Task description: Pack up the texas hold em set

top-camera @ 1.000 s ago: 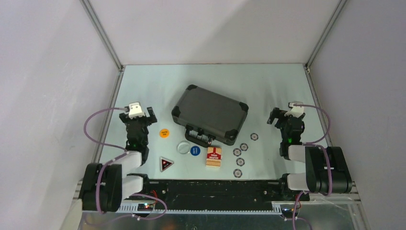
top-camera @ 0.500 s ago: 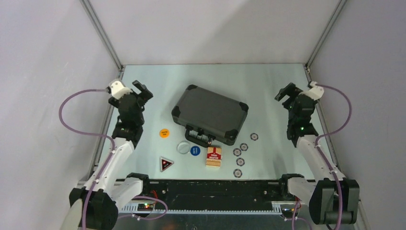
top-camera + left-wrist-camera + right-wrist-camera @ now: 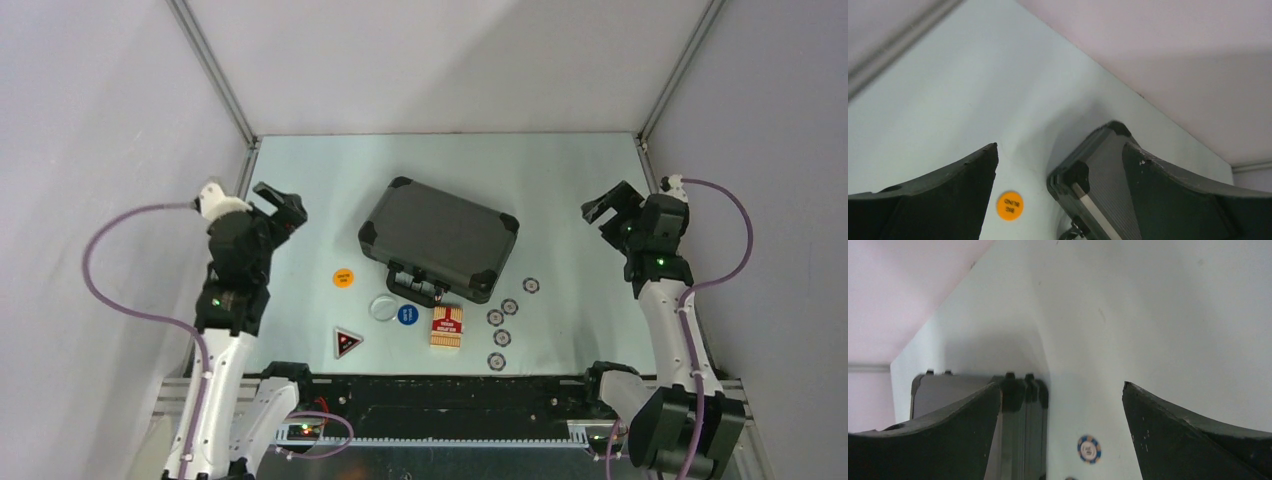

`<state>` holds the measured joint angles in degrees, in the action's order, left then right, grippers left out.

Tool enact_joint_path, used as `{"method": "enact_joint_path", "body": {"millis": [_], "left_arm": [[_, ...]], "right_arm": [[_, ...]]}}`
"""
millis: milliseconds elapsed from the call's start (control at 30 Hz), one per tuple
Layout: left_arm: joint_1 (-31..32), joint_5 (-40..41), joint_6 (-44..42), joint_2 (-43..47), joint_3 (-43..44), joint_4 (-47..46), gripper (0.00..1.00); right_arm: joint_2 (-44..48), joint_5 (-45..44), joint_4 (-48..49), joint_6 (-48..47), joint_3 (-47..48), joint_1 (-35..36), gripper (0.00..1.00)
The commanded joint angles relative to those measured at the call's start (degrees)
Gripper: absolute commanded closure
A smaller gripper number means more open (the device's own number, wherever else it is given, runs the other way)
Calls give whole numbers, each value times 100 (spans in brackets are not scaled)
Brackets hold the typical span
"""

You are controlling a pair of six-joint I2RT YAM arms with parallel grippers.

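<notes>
Change: both arms have lifted out of their folded poses and spread outward; no item has moved.
Meaning: judged an approach only, packing not begun.
Case: dark grey hard briefcase with black corners (image 3: 440, 240), closed, mid-table between both grippers and apart from each.
Left gripper (image 3: 283, 205): wide, empty.
Right gripper (image 3: 605, 203): wide, empty.
Loose: small striped poker chips (image 3: 502, 320) and red card box (image 3: 447, 327) near the case's front edge.

Pose change: left arm (image 3: 213, 345) and right arm (image 3: 672, 318) unfolded from their rest fold.
Detail: left end effector (image 3: 282, 204) lifted and swung out toward the worktop's (image 3: 330, 170) left edge; right end effector (image 3: 606, 203) lifted toward the far right corner.
</notes>
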<state>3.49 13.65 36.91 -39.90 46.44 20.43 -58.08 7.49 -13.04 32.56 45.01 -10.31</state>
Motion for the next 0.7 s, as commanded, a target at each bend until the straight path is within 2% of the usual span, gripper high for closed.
{"method": "enact_joint_path", "body": {"millis": [0,67,133,233,333,367,533,667], "left_arm": [[-65,691,-1087,-208,1380,1646,2],[-264,517,-1094,-47,1237,1639,2],[-504,171,-1191,33,1007,1508,2],[-515,-191,-1181,-164,886,1449,2],[-517,-370,-1074,-441,902,1430,2],[-516,-393,-1046,-576,896,1416,0],[-519,-736,-953,-856,751,1229,6],[-516,-924,-1075,-855,643,1127,6]], "right_arm": [[370,419,-622,-178,116,364,6],[487,36,-853,-365,75,849,7],[627,-483,-963,-563,-42,1759,8],[846,-805,-957,-749,-261,2672,9],[920,-1497,-935,-875,-466,3834,9],[895,-1606,-932,-861,-493,4028,9],[616,-2467,-724,-588,-726,5552,10],[186,-2991,-381,-465,-919,6324,7]]}}
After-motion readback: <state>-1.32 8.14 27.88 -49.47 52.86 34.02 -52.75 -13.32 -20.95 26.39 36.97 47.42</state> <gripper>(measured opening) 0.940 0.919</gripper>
